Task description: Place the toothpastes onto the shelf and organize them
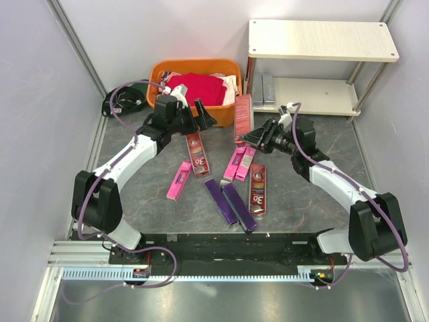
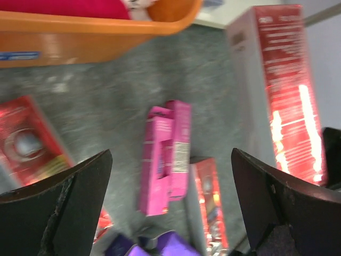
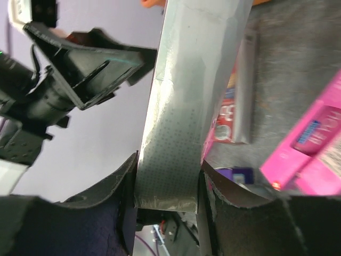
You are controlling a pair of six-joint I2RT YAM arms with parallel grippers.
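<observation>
My right gripper [image 1: 249,137] [image 3: 168,181] is shut on the lower end of a dark red toothpaste box [image 1: 242,118] [image 2: 287,96], held upright just right of the orange basket; in the right wrist view its grey side [image 3: 186,106] fills the jaws. My left gripper [image 1: 201,114] [image 2: 170,160] stands wide open and holds nothing, hovering by the basket's front. On the table lie a red box [image 1: 196,153], a pink box [image 1: 179,180], a pink pair [image 1: 240,163] [image 2: 168,154], two purple boxes [image 1: 230,204] and another red box [image 1: 257,189]. The shelf [image 1: 322,40] at the back right holds silver-grey boxes [image 1: 263,87] on its lower board.
The orange basket [image 1: 161,74] [image 2: 96,32] with a red cloth [image 1: 198,87] stands at the back, left of the shelf. A dark cap or bag [image 1: 120,100] lies at its left. Walls close in on both sides.
</observation>
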